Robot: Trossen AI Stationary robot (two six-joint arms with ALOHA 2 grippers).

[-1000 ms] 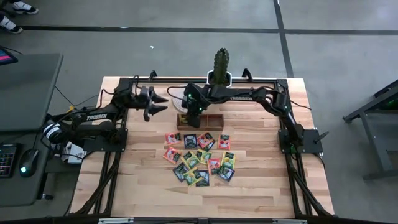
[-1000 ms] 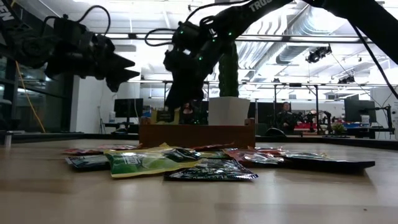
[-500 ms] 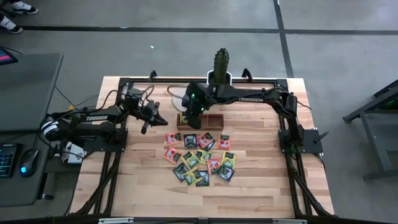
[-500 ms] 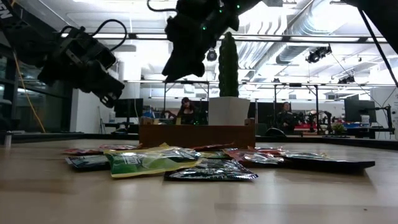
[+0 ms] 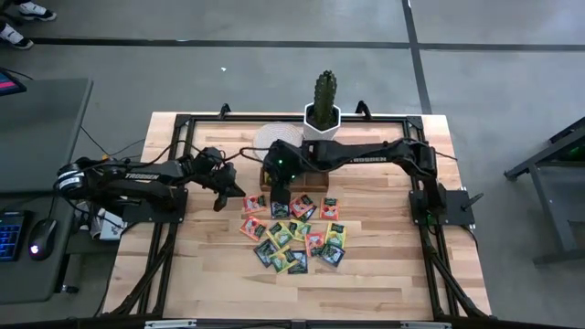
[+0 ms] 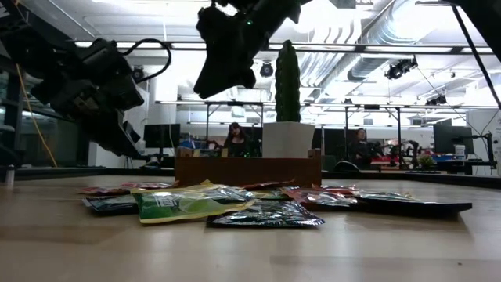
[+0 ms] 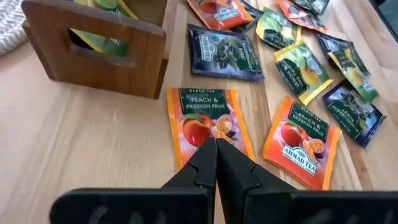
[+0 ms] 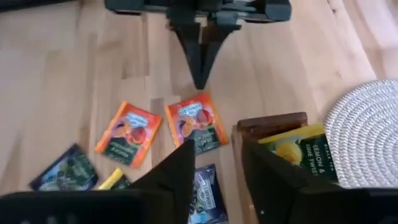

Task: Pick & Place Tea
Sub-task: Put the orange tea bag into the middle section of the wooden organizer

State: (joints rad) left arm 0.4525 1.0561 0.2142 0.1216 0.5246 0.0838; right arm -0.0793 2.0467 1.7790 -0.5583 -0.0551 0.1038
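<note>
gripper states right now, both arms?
Left gripper: shut, empty, tips over an orange peach-and-passion-fruit tea packet.
Right gripper: open, empty, above the brown wooden tray.

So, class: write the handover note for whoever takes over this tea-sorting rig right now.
Left gripper: shut, empty, poised above an orange peach and passion fruit packet beside the wooden tray.
Right gripper: open, empty, hovering over the tray's end.
Done: at least one yellow lemon packet stands in the tray.
Left: the loose tea packets spread on the table.
</note>
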